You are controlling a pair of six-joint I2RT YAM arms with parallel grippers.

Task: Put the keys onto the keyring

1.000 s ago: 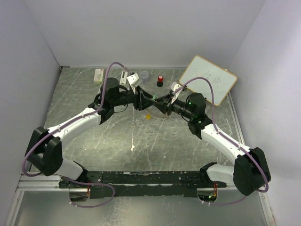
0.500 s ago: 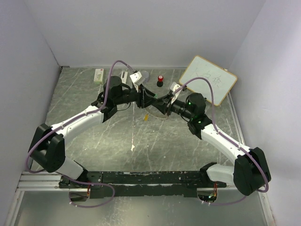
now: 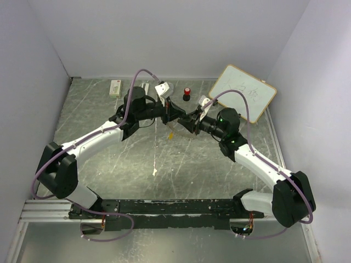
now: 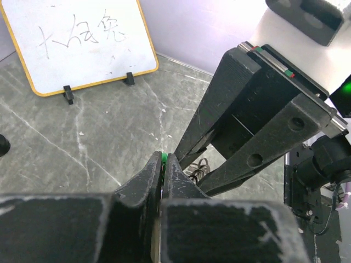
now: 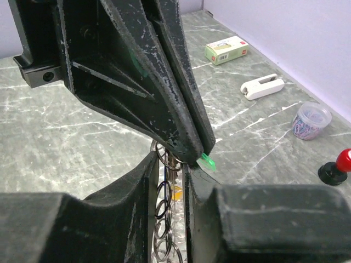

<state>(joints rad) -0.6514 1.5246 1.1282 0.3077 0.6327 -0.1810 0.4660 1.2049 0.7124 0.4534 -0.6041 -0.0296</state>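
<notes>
The left gripper (image 4: 164,163) is shut on the green-headed key (image 4: 163,157), whose green tip (image 5: 207,162) pokes out past its black fingers (image 5: 181,109). Both grippers meet tip to tip over the table's middle (image 3: 180,119). My right gripper (image 5: 167,164) is shut on the keyring (image 5: 164,211), its ridged silver rim standing between the jaws just under the left fingertips. The yellow-orange key (image 5: 176,193) shows behind the ring, and in the top view it is a small orange speck (image 3: 171,135). I cannot tell whether it hangs on the ring.
A whiteboard (image 3: 243,93) leans at the back right. Along the back stand a red-capped black knob (image 5: 337,167), a small cup of clips (image 5: 311,120), a white clip-like piece (image 5: 263,86) and a green-and-white box (image 5: 226,50).
The left gripper has moved only slightly at the right gripper's tips, and its jaws have closed on the green key. The right arm has barely moved.
</notes>
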